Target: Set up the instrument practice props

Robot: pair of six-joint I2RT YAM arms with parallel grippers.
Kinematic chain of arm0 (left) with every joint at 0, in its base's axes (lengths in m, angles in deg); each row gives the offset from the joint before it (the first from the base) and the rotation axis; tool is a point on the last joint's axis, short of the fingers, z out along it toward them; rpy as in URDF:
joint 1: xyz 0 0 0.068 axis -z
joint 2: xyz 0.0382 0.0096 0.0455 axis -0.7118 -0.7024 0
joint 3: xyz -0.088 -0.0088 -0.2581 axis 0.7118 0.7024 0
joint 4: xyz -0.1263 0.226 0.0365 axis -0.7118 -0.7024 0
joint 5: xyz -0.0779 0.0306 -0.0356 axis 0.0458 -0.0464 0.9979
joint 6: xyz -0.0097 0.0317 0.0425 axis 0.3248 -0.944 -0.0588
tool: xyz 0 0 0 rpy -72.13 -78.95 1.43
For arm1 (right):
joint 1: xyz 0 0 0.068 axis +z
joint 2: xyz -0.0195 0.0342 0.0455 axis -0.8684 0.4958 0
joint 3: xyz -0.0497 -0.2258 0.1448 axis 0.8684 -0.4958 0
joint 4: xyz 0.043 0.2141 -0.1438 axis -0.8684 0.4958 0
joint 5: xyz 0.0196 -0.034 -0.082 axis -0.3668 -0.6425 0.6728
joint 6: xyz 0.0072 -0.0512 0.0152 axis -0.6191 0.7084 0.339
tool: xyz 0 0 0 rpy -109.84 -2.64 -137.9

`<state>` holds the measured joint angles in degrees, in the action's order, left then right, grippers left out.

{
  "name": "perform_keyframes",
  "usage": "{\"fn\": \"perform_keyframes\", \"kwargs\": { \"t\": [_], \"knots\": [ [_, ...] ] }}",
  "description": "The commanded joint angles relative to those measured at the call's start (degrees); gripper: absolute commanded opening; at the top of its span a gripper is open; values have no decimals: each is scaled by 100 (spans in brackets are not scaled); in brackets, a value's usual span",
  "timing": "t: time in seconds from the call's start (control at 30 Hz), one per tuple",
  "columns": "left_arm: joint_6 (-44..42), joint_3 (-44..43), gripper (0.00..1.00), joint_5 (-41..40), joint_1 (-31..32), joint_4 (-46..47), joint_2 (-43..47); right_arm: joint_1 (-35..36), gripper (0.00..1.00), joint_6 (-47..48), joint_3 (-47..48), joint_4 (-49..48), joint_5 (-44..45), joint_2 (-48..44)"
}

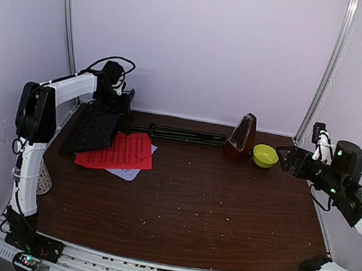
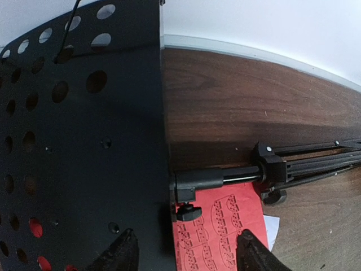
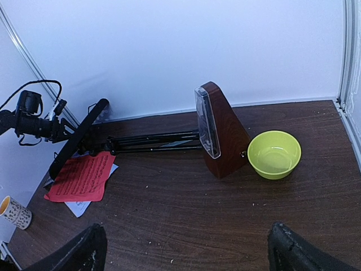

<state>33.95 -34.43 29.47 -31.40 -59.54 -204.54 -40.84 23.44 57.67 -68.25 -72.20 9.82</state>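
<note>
The black perforated music stand [image 1: 92, 129] lies flat at the back left, its folded tripod legs [image 1: 188, 135] stretching right toward the brown pyramid metronome [image 1: 241, 138]. The red music sheet [image 1: 119, 151] lies beside the stand's plate, with the white sheet [image 1: 129, 173] partly under it. My left gripper [image 1: 114, 98] is open above the plate's edge [image 2: 84, 141], the stand's neck clamp [image 2: 197, 182] and the red sheet [image 2: 225, 226], holding nothing. My right gripper [image 1: 286, 157] is open and empty, facing the upright metronome [image 3: 220, 132] from the right.
A yellow-green bowl [image 1: 264, 155] sits just right of the metronome and also shows in the right wrist view [image 3: 274, 153]. A patterned mug [image 3: 14, 212] stands at the far left by the table edge. White walls enclose the back and sides.
</note>
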Motion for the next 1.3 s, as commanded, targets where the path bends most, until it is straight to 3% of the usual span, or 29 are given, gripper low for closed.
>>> {"fn": "perform_keyframes", "kwargs": {
  "t": [0.0, 0.7, 0.97, 1.27],
  "knots": [
    [179, -388, 58, 138, 6, 140, -301, -45, 100, -166, -92, -272, -9, -119],
    [134, -1032, 0, -299, 42, -133, -770, -50, 100, -402, -112, -468, -121, -26],
    [27, -1512, 0, -622, 51, -256, -550, -48, 100, -458, -236, -606, -300, -256],
    [-734, -1828, 0, -1107, 87, -221, 197, -48, 100, -318, -293, -502, -25, -564]
  ]
}}
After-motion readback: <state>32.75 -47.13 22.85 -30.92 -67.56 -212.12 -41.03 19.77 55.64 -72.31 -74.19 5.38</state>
